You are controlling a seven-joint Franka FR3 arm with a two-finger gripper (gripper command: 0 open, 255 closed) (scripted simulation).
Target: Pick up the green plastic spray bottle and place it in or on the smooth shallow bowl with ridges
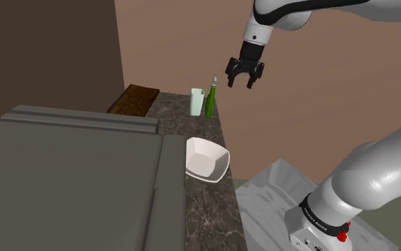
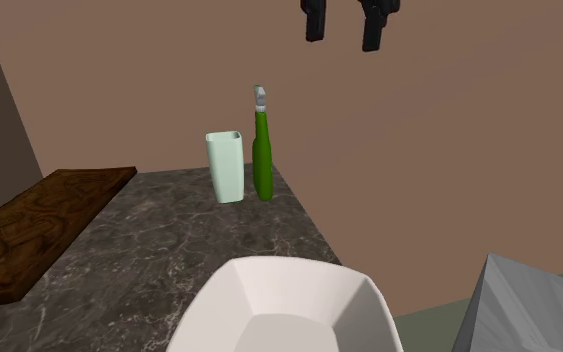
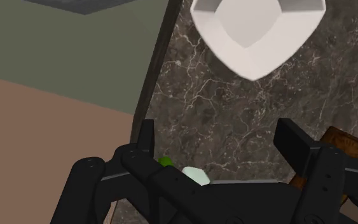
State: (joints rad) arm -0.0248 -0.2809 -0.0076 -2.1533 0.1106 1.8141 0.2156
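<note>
A pale cup [image 2: 226, 167] stands just beside the bottle [image 2: 262, 160], between it and a wooden board [image 2: 39, 225] at the worktop's [image 2: 169, 250] opposite edge. The green bottle stands upright at the far corner, long axis vertical, spray head on top. The white bowl [image 1: 206, 158] sits along the same edge, well apart. The gripper [image 1: 244, 80] hangs above the bottle, fingers wide apart and empty.
</note>
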